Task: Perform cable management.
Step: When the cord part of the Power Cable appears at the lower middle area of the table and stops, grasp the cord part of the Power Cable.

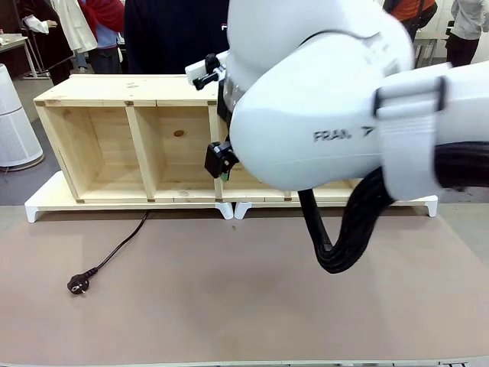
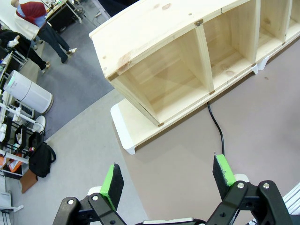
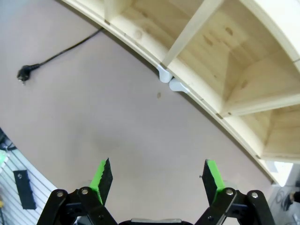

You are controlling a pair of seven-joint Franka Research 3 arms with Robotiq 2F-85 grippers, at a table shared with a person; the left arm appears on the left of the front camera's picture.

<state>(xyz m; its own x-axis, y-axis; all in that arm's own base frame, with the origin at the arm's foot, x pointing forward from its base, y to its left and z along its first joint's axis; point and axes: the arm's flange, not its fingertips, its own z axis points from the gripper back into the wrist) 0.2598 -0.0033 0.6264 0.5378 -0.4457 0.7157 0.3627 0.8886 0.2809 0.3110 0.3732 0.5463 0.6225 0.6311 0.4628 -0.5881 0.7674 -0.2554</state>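
The thin black cable [image 1: 122, 245] comes out from under the wooden shelf [image 1: 114, 99] and runs toward the front left of the brown table, ending in a black plug [image 1: 76, 285]. In the right wrist view the cable [image 3: 61, 51] and plug [image 3: 22, 74] lie far off at the upper left. My right gripper [image 3: 154, 176] hangs open above bare table, holding nothing. My left gripper [image 2: 166, 176] is open too, high over the table's left end. There the cable [image 2: 216, 124] runs from the shelf [image 2: 154, 33] down behind one green pad [image 2: 224, 169].
My right arm's large white body [image 1: 328, 115] and its black braided sleeve [image 1: 344, 237] block the middle and right of the front view. The shelf rests on white feet [image 1: 46, 206]. A white air purifier [image 1: 11, 122] stands left of the table, and people stand behind.
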